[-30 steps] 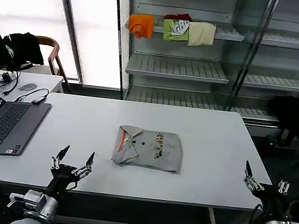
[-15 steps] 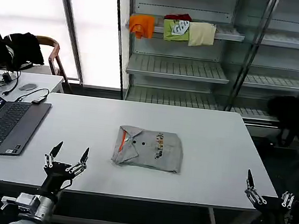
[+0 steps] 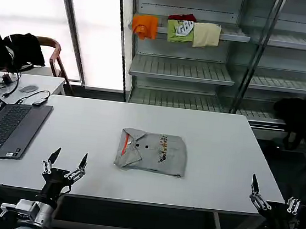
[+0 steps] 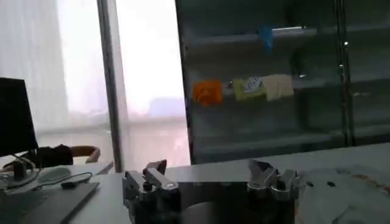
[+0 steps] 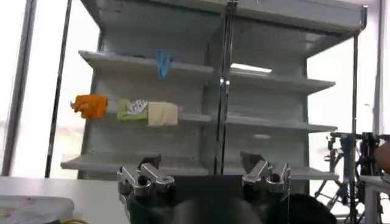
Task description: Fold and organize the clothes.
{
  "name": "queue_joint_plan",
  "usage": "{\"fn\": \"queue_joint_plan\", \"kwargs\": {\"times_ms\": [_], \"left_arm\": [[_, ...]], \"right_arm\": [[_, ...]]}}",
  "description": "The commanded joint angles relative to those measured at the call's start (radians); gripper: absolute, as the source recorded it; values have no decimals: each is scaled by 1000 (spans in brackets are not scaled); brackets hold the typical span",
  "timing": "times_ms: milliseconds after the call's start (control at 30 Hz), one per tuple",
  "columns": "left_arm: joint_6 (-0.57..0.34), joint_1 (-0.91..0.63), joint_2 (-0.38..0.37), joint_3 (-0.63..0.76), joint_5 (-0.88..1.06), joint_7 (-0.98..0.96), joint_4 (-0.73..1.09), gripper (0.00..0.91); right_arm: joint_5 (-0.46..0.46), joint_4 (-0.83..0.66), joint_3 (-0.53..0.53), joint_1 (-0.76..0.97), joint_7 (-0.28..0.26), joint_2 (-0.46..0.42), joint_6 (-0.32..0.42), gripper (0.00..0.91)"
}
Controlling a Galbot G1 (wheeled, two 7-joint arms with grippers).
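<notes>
Open laptop on white table, orange, green and cream garments on shelving

At twelve o'clock from me a light grey shirt is showing an orange-trimmed collar and multicoloured chest print on the white table; beyond, orange, green and cream clothes are sitting.

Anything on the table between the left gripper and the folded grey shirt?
No. In the head view, bare white table separates the open left gripper from the folded grey shirt.
</notes>
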Motion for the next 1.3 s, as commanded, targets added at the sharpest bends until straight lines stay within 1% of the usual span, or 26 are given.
{"fn": "queue_joint_plan", "kwargs": {"times_ms": [33, 300, 433, 1300], "left_arm": [[-9, 4, -16, 0, 1, 0, 13, 907], [-6, 18, -20, 1, 2, 3, -4, 907], [6, 23, -8, -4, 1, 5, -22, 907], [14, 18, -11, 6, 2, 7, -18, 907]], "right_arm": [[-10, -7, -24, 21, -1, 5, 3, 907], [-17, -18, -43, 28, -4, 4, 0, 907], [-17, -20, -44, 36, -8, -3, -1, 907], [-15, -30, -51, 48, -23, -17, -7, 907]]}}
